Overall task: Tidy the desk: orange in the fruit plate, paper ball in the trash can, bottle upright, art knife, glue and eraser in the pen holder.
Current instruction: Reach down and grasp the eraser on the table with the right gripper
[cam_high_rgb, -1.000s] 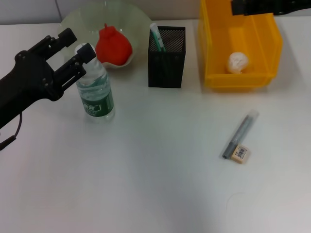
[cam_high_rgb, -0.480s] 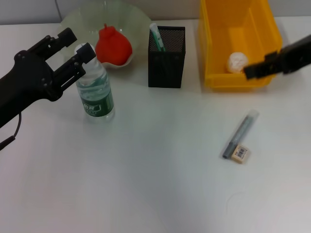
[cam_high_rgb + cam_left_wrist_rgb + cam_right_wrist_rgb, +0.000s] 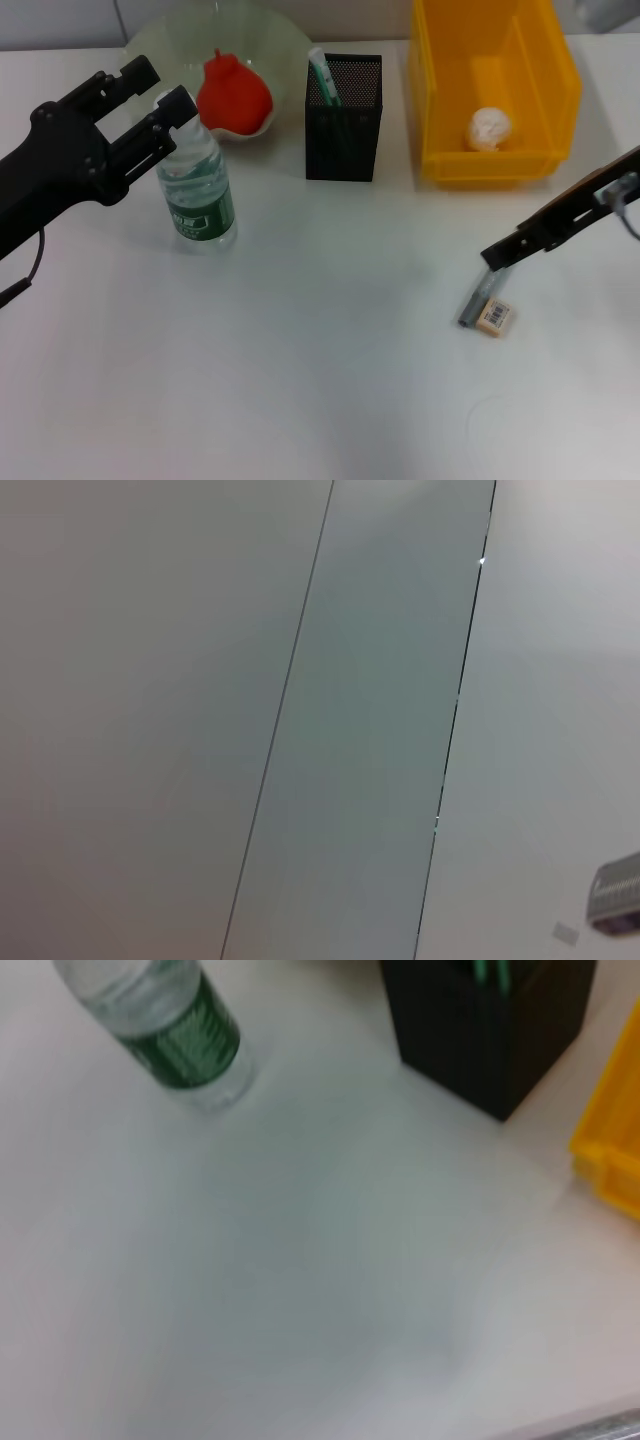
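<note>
Head view shows the white desk with most of the tidying done: the paper ball lies in the yellow trash can, the orange sits in the fruit plate, the bottle stands upright, and a green-capped item, probably the glue, pokes out of the black pen holder. Only the art knife and the eraser remain on the desk, touching each other near the right side.

The biggest risk sits on the left. The left gripper has its fingers spread on either side of the bottle's cap, one finger touching or just beside it; a sideways pull away could tip the bottle over. On the right, the knife and eraser lie pressed together, so a descent aimed at one may nudge or drag the other, and the thin flat knife could slip from a pinch.

The right arm reaches in from the right edge at a low slant, and the right gripper hangs just above the far end of the knife. Whether its fingers are apart or together I cannot tell, as only a dark tip shows here. Right wrist view looks across the desk at the bottle and holder.
</note>
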Controlling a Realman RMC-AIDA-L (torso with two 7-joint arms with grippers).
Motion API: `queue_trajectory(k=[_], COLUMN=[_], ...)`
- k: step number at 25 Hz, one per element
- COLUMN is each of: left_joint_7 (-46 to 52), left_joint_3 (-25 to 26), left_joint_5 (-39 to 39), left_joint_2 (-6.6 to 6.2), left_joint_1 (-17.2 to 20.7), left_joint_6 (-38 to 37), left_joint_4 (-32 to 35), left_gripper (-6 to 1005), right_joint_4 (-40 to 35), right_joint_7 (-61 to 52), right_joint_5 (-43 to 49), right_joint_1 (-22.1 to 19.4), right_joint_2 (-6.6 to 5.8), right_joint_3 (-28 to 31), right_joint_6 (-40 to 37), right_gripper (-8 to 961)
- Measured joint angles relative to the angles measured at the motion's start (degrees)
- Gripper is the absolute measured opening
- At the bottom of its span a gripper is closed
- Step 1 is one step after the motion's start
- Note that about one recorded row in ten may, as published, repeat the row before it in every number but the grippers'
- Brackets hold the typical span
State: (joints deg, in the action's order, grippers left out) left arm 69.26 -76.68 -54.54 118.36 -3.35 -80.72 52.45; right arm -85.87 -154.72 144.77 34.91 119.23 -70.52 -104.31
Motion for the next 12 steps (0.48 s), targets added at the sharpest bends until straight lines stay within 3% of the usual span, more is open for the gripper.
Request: queue_trajectory(k=[8, 12], left_joint_7=[-0.10, -0.02], left_joint_3=[0.08, 0.53], left_joint_5=[-0.04, 0.10], left_joint_2=[0.10, 0.12], left_joint_1=[-0.25, -0.17], left_joint_6=[0.27, 0.31], left_joint_4=[-0.09, -0.09], left_gripper=[595, 595], right_joint_4=[10.84, 14.41], right_joint_7=[0.43, 0.40], right_joint_5=[0.71, 6.23], right_joint_1=[4.21, 6.45], right_joint_2=[-0.04, -0.01], right_joint_3=[-2.34, -4.35], right_joint_6=[2.87, 3.09], right_gripper=[624, 625])
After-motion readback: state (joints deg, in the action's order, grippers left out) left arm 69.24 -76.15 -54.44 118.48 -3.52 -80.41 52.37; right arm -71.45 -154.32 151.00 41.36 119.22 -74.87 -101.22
